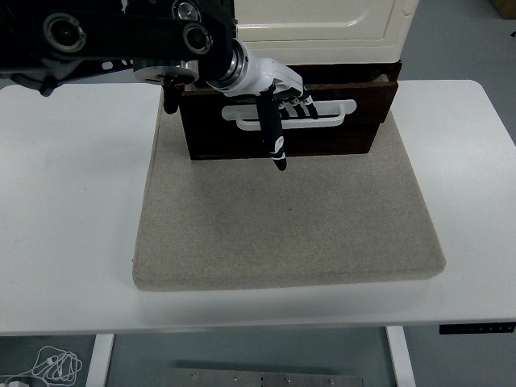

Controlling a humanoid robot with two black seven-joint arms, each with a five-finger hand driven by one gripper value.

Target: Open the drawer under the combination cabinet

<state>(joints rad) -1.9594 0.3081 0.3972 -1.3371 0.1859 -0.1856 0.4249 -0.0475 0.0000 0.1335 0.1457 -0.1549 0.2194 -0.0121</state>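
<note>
A cream cabinet (322,24) stands at the back of the table. Under it is a dark brown drawer (355,133) with a white bar handle (339,113). The drawer front stands a little forward of the cabinet, and a dark gap shows along its top. My left hand (286,101), white palm with black fingers, reaches in from the upper left. Several fingers (302,107) are curled behind the handle. One finger (274,141) points straight down over the drawer front. The right arm is out of view.
The cabinet and drawer stand on a beige mat (282,226) in the middle of the white table (64,201). My left arm (113,36) crosses the upper left. Cables lie on the floor at the lower left (48,367).
</note>
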